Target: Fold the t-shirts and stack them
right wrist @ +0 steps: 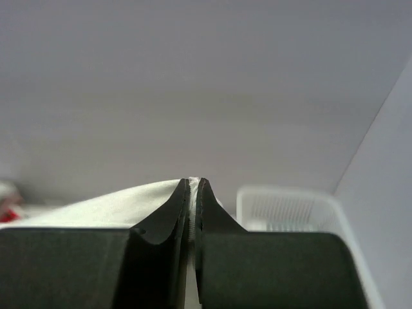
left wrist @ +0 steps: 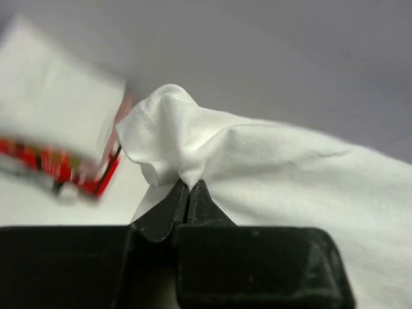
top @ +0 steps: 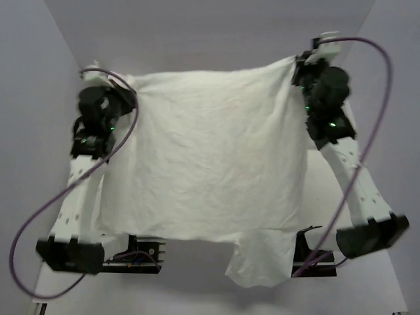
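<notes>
Both the left gripper (left wrist: 188, 188) and the right gripper (right wrist: 193, 185) are pinching opposite corners of the white soft-cloth t-shirt (top: 210, 164), which is hanging spread between the arms, looking light and limp, so bunched hem corners are probably offering the surest hold.

Blurred stack (left wrist: 55, 129), perhaps shirts, basket (right wrist: 286, 206) part-hidden

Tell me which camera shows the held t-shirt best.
Top external: the whole white t-shirt hangs spread between the left gripper and right gripper. Left wrist shows only a pinched corner; right wrist, a sliver between its jaws.
</notes>
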Controlling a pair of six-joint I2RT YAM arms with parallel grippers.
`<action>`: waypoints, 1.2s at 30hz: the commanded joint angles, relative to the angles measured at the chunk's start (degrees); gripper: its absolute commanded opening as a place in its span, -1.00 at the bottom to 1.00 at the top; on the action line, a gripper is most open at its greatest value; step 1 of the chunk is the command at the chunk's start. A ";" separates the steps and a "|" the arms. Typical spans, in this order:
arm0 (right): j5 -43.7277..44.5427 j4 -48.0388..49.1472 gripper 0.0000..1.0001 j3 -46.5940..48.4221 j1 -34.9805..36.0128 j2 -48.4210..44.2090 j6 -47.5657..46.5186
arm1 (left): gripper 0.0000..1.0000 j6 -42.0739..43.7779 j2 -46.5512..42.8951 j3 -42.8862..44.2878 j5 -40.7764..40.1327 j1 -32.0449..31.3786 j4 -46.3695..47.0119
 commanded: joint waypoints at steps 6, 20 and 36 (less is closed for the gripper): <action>2.52 9.29 -0.92 -13.23 -2.17 18.74 3.76 | -0.23 -3.14 22.04 -16.52 -2.85 0.42 4.66; -10.40 -4.15 0.81 -9.90 -2.36 32.38 9.30 | 1.00 -2.00 33.85 -8.07 -9.00 -0.63 -7.03; -0.74 -20.93 0.81 -27.12 -2.80 24.02 25.55 | 1.00 -2.60 25.49 -19.42 4.35 -1.16 -3.26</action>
